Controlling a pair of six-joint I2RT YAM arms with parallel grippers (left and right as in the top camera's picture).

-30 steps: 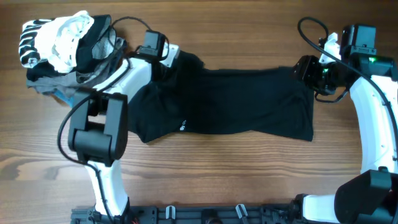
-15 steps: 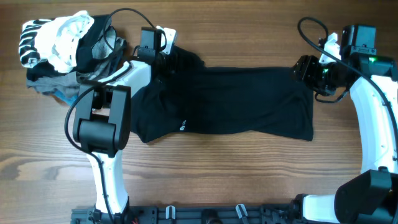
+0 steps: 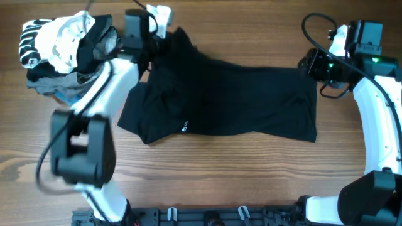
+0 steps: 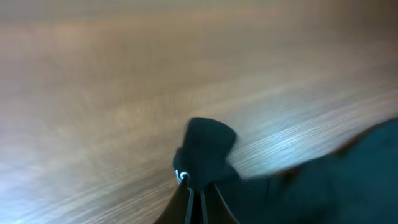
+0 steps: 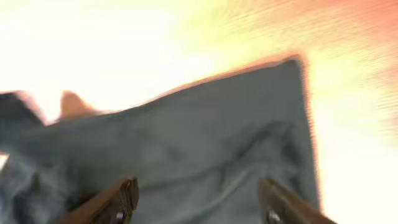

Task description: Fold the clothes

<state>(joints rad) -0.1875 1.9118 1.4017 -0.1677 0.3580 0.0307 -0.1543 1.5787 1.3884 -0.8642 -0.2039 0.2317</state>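
The black garment (image 3: 232,100) lies spread across the middle of the wooden table, with a tiny white logo (image 3: 184,129) near its lower left. My left gripper (image 3: 164,39) is shut on the garment's upper left corner and holds it up; the left wrist view shows the closed fingers (image 4: 194,193) pinching a bunch of black fabric (image 4: 205,149). My right gripper (image 3: 309,64) hovers over the garment's upper right corner. In the right wrist view its fingers (image 5: 196,199) are wide open above the fabric (image 5: 186,143), holding nothing.
A pile of white-striped, grey and blue clothes (image 3: 59,50) sits at the far left, beside the left arm. Bare wooden table (image 3: 220,169) lies in front of the garment. Cables run over both arms near the back edge.
My left gripper has moved toward the back of the table, pulling the garment's upper left corner with it. The right gripper has shifted slightly back too.
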